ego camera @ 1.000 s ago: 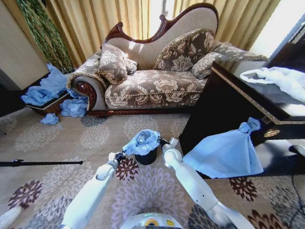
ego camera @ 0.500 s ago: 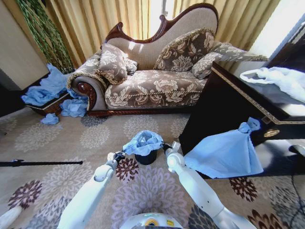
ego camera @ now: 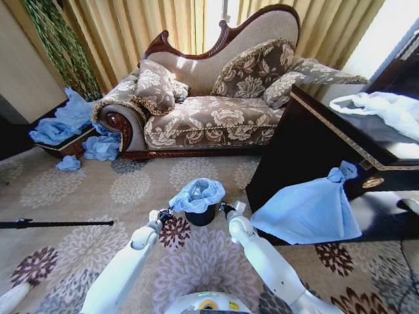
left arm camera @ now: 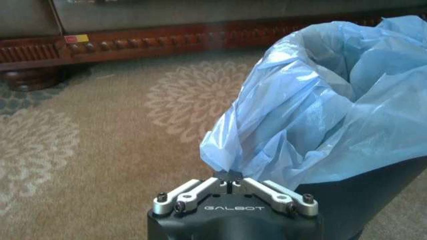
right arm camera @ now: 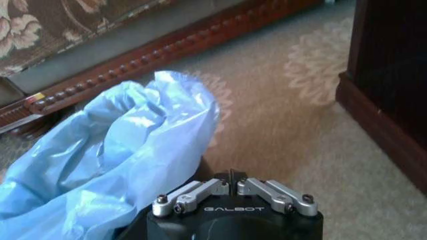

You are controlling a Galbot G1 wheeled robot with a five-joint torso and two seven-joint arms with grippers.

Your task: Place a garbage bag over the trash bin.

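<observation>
- The garbage bag (ego camera: 197, 194) sat draped over the trash bin (ego camera: 201, 215) on the carpet, before the sofa (ego camera: 216, 98).
- The left pincer (left arm camera: 230, 178) was clamped on the bag's edge.
- The right pincer (right arm camera: 231, 182) was closed, empty, beside the bin.

Garbage bag (ego camera: 197, 193) on trash bin (ego camera: 200, 215), before sofa (ego camera: 209, 111)

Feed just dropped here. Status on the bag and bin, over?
Left gripper shut on garbage bag edge. Right gripper shut, beside bin. Bag draped over trash bin. Nothing obstructing.
</observation>
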